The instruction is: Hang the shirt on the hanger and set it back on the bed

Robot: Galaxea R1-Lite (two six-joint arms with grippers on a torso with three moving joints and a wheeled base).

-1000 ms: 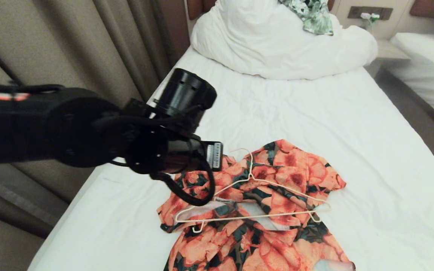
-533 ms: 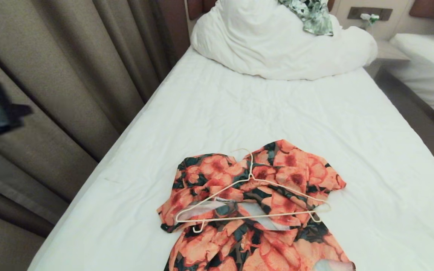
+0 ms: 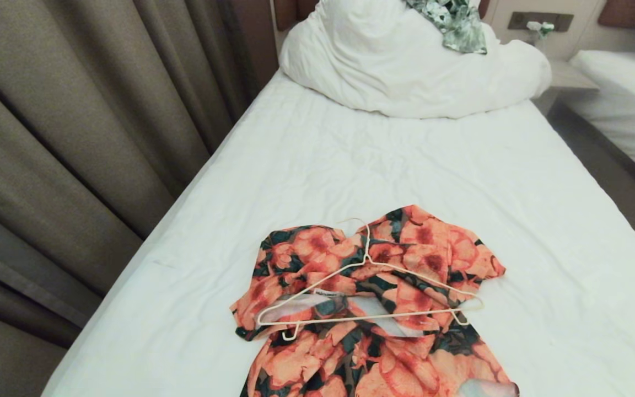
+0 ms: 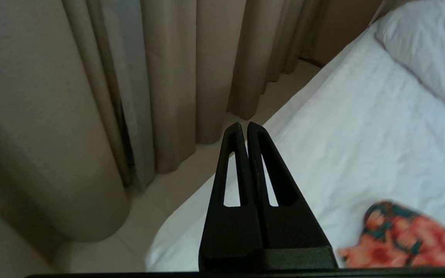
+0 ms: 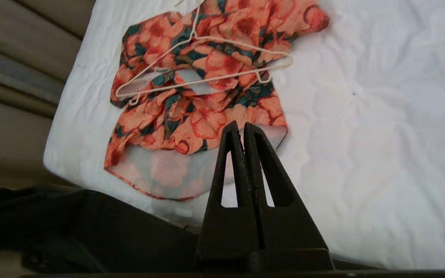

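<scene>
Lower centre of the head view: the hanger (image 3: 369, 295) lies crosswise on the shirt (image 3: 372, 309), seemingly nearer the empty, pressed-together right gripper (image 5: 238, 127) than the likewise closed left gripper (image 4: 244, 127).

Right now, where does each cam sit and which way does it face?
Head view: on the robot's head, looking forward and down the bed at the shirt and hanger; none of the robot shows.
Left wrist view: behind the shut left gripper, facing the curtain and the bed's edge.
Right wrist view: behind the shut right gripper, above the near end of the bed, facing the shirt; dark robot body shows below.
Shared: all three show shirt and bed.
</scene>
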